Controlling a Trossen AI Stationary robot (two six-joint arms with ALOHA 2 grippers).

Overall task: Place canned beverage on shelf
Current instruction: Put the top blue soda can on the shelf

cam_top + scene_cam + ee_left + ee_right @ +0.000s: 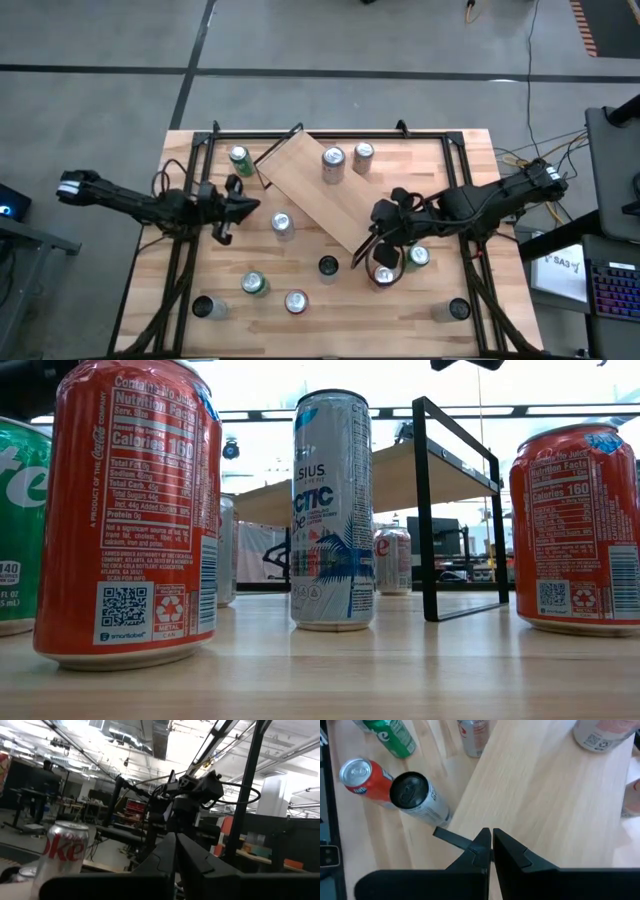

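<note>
The shelf [315,195] is a light-wood board that lies slantwise on the table's far middle. It stands on its thin black end frames [430,510]. One silver can stands on it, and another on the table just beyond its edge. My right gripper [362,250] [491,840] is shut and empty above the shelf's near end, beside a dark-topped can [412,795] on the table. My left gripper [245,207] [175,845] is shut and empty at the table's left, pointing toward a silver Diet Coke can [65,850] [282,223].
Loose cans stand about the table: a green one [239,157] at the far left, green [255,284] and red [297,300] ones near the front, and red [384,272] and green [417,256] ones under my right arm. Dark cans [204,306] [459,309] stand at the front corners.
</note>
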